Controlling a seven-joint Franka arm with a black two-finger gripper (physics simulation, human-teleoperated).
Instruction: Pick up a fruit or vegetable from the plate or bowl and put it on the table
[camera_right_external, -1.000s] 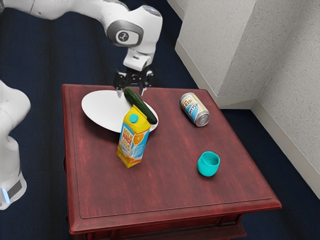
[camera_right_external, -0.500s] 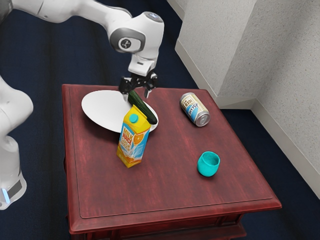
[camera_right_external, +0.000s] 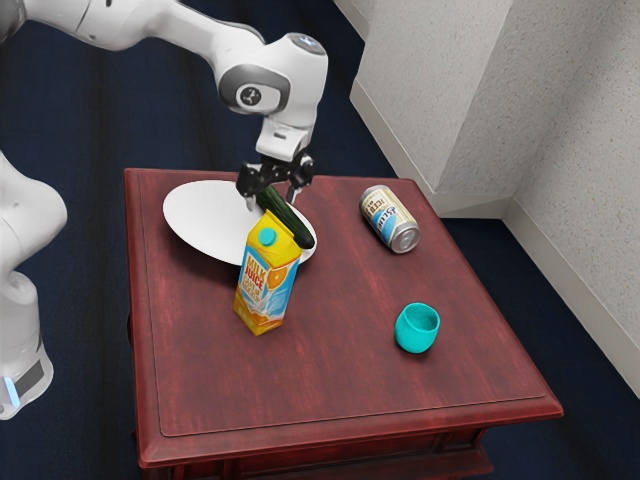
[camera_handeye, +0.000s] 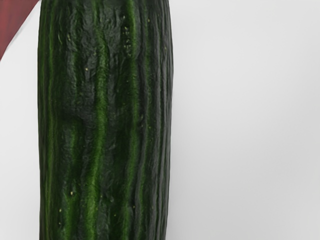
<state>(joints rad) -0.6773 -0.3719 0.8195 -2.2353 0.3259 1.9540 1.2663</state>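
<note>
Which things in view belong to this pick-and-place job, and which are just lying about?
Part of the job:
- cucumber, the vegetable to move
- white plate, where it lies
- red-brown table, where it should go
- gripper, open at the cucumber

Just lying about:
- juice carton
- can
- turquoise cup

A carton (camera_right_external: 266, 282) stands upright; a can (camera_right_external: 388, 217) seemingly lies on its side; a turquoise cup (camera_right_external: 415, 330) sits apart.

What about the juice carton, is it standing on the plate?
No, the juice carton has its base on the red table, clear of the white plate.
</note>
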